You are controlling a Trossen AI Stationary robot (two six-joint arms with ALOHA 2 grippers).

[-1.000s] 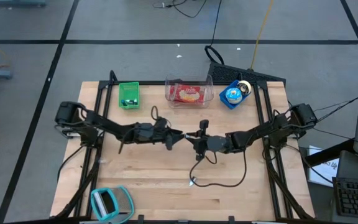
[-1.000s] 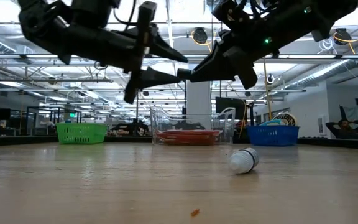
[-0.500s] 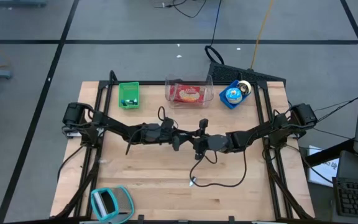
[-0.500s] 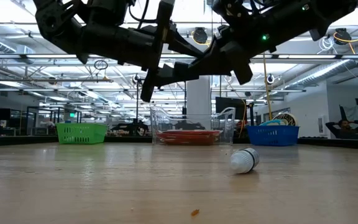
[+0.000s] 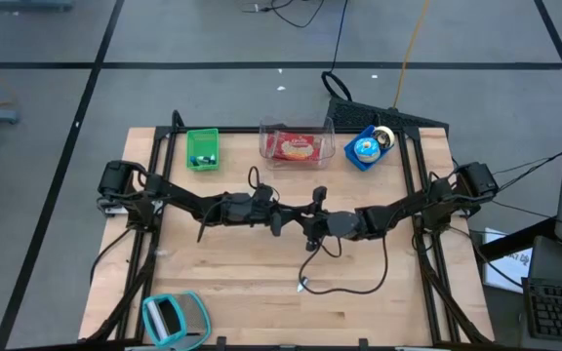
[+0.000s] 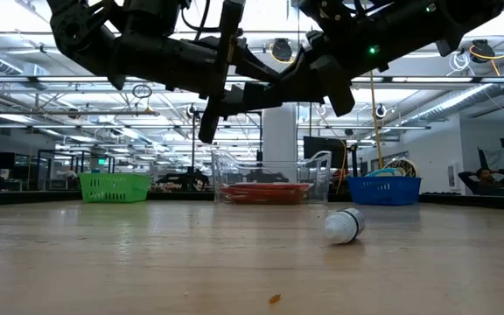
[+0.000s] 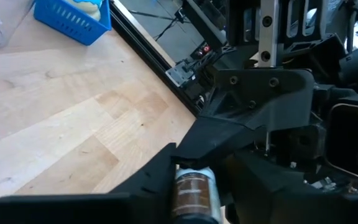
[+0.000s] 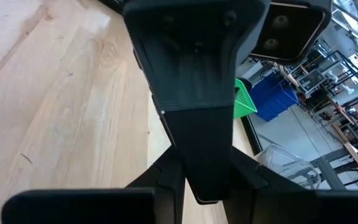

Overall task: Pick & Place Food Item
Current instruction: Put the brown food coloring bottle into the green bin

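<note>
Your left pincer [image 5: 281,216] and right pincer [image 5: 302,219] meet tip to tip in mid-air over the middle of the worktop [image 5: 232,292], well clear of its surface. The food item, a small brown-labelled bottle [image 7: 194,190], sits right at the left pincer, against the right one's tip. Can't tell whether either pincer is clamped or spread, or which one carries it. Beyond the pincers, along the far edge: green basket [image 5: 202,148] on the left pincer's side, clear tub [image 5: 297,144] with a red packet straight ahead, blue basket [image 5: 366,148] on the right pincer's side. Below and nearer you: a small white capsule [image 6: 343,225] lying on the wood. A teal holder [image 5: 174,317] sits at the near corner on the left arm's side. Nothing lies between the pincers and the tub.
</note>
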